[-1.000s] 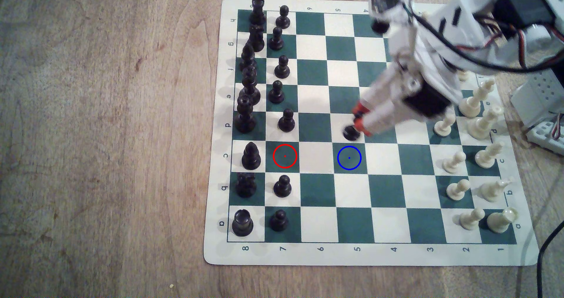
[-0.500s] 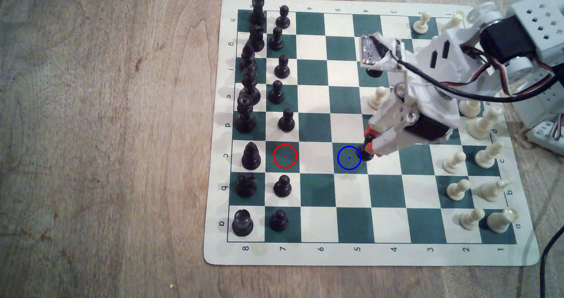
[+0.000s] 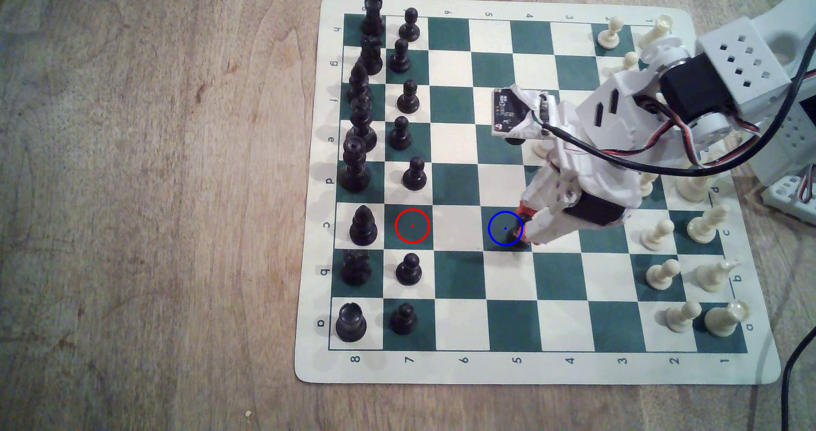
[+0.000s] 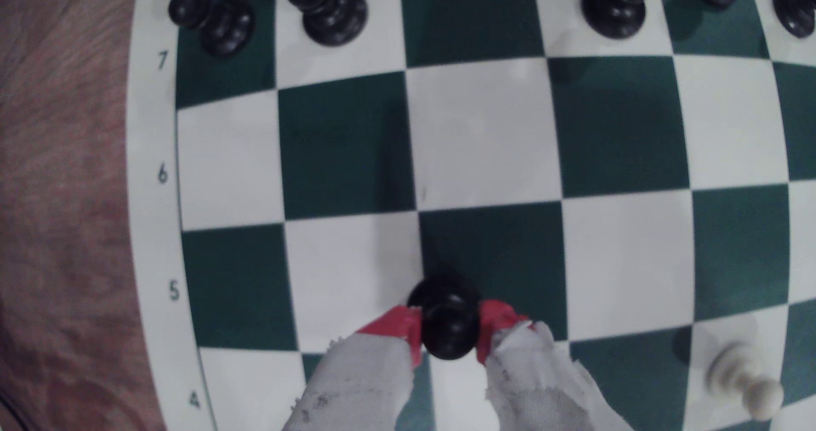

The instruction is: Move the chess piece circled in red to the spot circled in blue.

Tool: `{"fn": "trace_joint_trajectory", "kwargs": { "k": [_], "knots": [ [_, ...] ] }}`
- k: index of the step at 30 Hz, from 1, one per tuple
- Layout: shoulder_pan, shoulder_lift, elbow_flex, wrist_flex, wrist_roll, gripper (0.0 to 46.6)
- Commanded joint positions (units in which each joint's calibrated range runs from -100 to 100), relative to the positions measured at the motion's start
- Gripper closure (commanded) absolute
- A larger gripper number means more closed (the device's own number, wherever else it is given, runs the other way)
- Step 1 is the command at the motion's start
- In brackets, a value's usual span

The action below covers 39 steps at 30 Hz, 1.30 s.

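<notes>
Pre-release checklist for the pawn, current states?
1. Gripper shut on the black pawn: ok.
2. Pawn over the blue-ringed square: ok, toward its edge on the exterior view's right.
3. Pawn base resting on the board: cannot tell.
4. Pawn upright: ok.
5. Red-ringed square vacated: ok.
6. White pawn apart from the fingers: ok.

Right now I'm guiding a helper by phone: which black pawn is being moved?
On the green-and-white chess mat, find the blue-ringed square. The black pawn there is pinched between the gripper's red-tipped fingers, far from the other black pawns.
</notes>
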Motion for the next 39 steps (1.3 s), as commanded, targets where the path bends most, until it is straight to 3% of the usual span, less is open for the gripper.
{"fn": "trace_joint_trajectory", "kwargs": {
  "k": [1, 13, 17, 22, 24, 39],
  "knots": [
    [1.4, -0.6, -5.1, -1.1, 0.2, 46.4],
    [2.2, 1.9, -5.4, -1.8, 0.7, 45.8],
    [2.3, 2.9, -5.7, -1.8, 0.8, 41.4],
    [2.1, 3.5, -4.8, -1.5, 0.8, 31.7],
    [2.1, 3.5, -4.7, -1.1, 0.8, 30.4],
    [0.0, -3.9, -2.5, 6.3, 1.0, 29.1]
  ]
}}
